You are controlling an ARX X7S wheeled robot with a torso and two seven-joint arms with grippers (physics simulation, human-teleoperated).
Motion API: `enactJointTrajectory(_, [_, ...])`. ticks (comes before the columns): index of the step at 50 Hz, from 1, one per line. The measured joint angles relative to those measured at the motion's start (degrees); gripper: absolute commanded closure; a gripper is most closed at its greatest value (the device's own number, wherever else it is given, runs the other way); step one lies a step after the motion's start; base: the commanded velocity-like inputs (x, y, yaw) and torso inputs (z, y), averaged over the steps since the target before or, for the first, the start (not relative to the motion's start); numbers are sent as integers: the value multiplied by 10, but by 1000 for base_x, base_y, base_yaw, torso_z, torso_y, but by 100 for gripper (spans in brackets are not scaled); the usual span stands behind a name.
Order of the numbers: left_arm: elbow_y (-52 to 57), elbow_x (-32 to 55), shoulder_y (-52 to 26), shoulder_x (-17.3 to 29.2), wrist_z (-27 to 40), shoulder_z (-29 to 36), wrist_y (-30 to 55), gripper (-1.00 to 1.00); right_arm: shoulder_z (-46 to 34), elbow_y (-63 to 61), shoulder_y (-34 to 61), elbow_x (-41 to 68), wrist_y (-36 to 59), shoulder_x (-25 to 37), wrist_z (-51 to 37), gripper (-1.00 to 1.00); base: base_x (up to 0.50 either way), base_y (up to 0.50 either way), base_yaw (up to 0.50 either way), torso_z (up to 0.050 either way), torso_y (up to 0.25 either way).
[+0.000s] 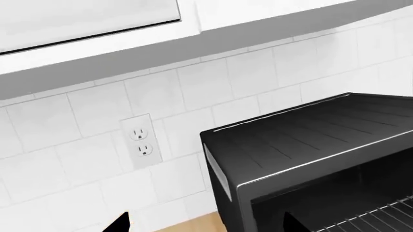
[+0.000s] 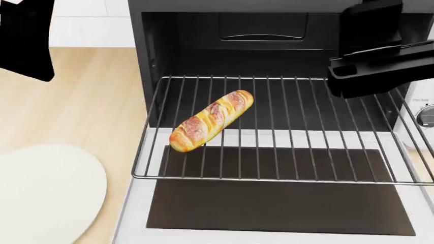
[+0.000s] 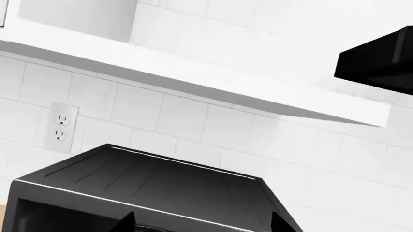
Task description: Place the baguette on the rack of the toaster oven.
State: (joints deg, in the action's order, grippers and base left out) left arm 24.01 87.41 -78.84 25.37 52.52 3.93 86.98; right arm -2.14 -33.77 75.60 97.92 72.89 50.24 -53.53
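**On the pulled-out rack, the baguette lies free**

On the rack [image 2: 285, 152], slid out over the open glass door [image 2: 278, 203], the baguette [image 2: 211, 120] lies diagonally toward the left side, one end pointing into the toaster oven [image 2: 271, 40] and the other toward the front rail. Nothing touches it. Over the rack's far right corner hangs the right arm [image 2: 376, 56], well apart from the loaf; whether its jaws are apart or together I cannot tell. At the head view's upper left corner a dark part of the left arm [image 2: 27, 38] shows above the wooden counter [image 2: 88, 101], its jaws equally unreadable. A pale round plate [image 2: 48, 193] sits on the counter left of the door. Both wrist cameras see the oven's dark top, white wall tiles and an outlet [image 1: 140, 141].
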Motion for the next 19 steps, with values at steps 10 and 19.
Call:
enactJointTrajectory(10, [-5,68,-43,23,54,9,-12,-100,-12,5,55,31,3,13,-23,-100,0,0,0,0,0])
enactJointTrajectory(19, [-3,101,-70,43,86,19,-25,-100,-19,3,85,48,2,19,-33,-100,0,0,0,0,0])
